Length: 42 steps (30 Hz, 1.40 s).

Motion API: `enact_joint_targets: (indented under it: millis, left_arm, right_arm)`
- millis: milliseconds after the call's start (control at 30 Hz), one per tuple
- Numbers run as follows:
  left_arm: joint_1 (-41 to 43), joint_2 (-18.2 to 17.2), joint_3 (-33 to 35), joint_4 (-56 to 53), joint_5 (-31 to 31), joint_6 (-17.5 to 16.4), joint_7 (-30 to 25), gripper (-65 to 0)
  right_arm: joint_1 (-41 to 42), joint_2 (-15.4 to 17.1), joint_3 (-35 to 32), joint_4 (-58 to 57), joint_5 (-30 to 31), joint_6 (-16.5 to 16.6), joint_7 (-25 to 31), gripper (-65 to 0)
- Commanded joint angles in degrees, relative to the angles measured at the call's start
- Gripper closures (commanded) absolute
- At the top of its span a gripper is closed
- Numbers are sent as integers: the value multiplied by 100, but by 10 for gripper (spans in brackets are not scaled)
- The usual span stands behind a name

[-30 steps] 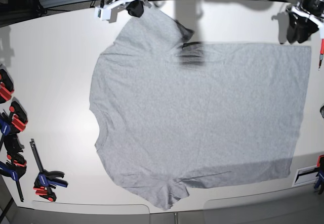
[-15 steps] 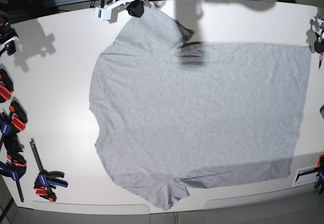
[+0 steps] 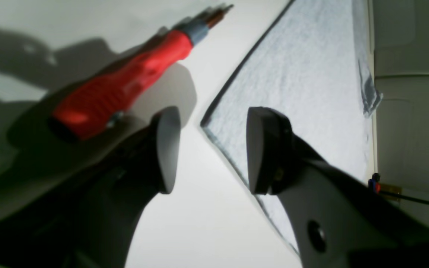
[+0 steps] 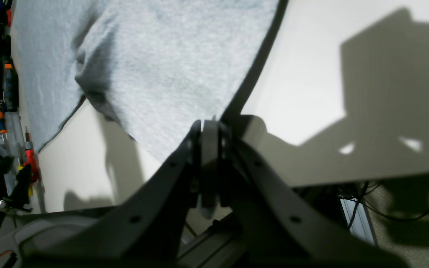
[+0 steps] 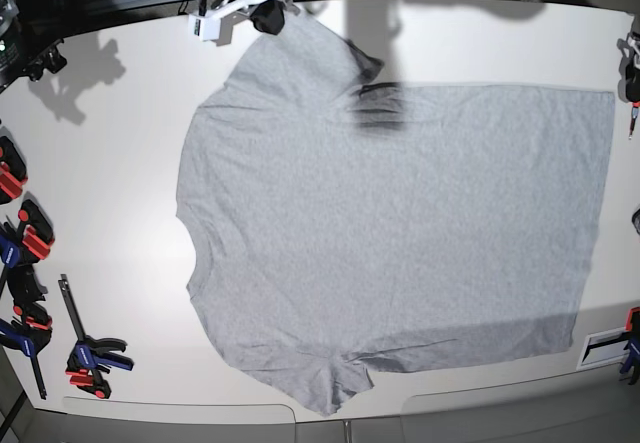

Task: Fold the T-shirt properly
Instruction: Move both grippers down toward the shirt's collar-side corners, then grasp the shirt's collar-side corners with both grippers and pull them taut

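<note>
White tabletop (image 5: 110, 213) carries everything, and the grey T-shirt (image 5: 400, 233) lies spread flat across its middle, plain side up, with no lettering to be read anywhere on the cloth. One sleeve points to the far edge of the table, the other to the near edge, and the straight hem runs down the right of the base view.

From the left gripper (image 3: 209, 149), the shirt's hem corner sits just ahead, between and beyond the two fingertips; the jaws stand apart with nothing between them. A red-handled tool (image 3: 125, 82) lies beside the finger on that view's left, blurred, its tip just inside the frame.

The right gripper (image 4: 209, 141) is pressed fully closed, and a corner of the shirt is pinched between its pads. A sleeve edge runs right into its tips, with more shirt stretching away beyond.

Red and blue clamps (image 5: 90, 353) lie at the table's edge, some partly cut off by the frame.
</note>
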Motion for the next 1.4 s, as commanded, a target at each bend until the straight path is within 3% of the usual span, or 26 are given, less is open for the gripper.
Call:
enact_joint_targets:
  millis: [0,267,533,767,833,900,1133,1367]
  left_arm:
    - [-20,-173,-42,52,-103,-83,-114,-267]
    - [-195,-164,4,52,433,-79,-306,-267]
    - [-636,-160,988,52,643,-61,-437,-267]
    - [-811,-164,1117,52,643,-61,-391,-261]
    - [-804,-164,1115,52,647,-63,-391,-179]
    - [-793,-166,1115,52,645,-63,-391,-7]
    - [-732,-223,1110,55,632,-68,-245,0]
    - [-317,-389,1104,55,345,-238,-219,0]
  right_arm:
    - [-46,-12,-9,87,85,146,46,0]
    - [-46,-12,-9,87,87,146,44,0]
    - [-48,-12,-9,87,87,146,33,0]
    - [-46,-12,-9,87,87,146,31,0]
    - [-46,-12,-7,87,87,146,31,0]
    - [-48,-12,-7,87,109,146,31,0]
    - [-254,-12,-7,546,146,654,-151,0]
    - [-1014,-12,-7,1637,149,767,-302,0]
